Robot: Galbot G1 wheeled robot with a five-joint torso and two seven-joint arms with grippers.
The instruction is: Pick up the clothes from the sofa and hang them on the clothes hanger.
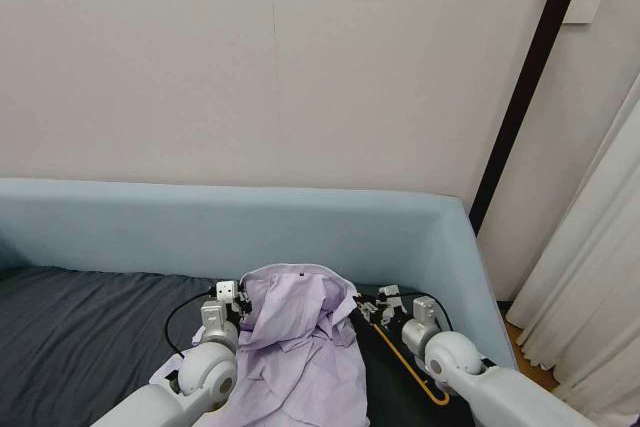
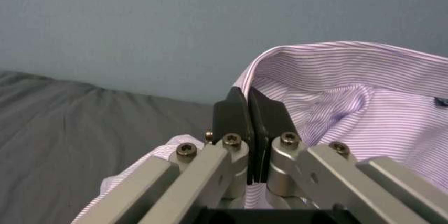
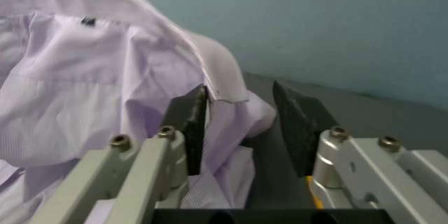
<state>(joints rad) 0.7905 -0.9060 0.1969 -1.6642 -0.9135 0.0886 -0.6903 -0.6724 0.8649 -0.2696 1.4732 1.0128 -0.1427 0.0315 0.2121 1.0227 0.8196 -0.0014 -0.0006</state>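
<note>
Shirt (image 1: 300,342) on sofa (image 1: 330,232); left gripper (image 2: 250,95) pinches it, right gripper (image 3: 240,92) spread.

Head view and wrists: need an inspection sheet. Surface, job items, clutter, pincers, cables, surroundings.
Surface: dark grey seat of the light blue sofa.
Job's things: lilac striped shirt bunched, collar raised; orange hanger lying by the right arm.
Clutter: nothing seen.
Pincers: left pincer shut on the shirt's edge; right pincer open, collar fabric between its fingers.
Cables: black cables looping at both wrists.
Surroundings: wall, dark post, white curtains.
</note>
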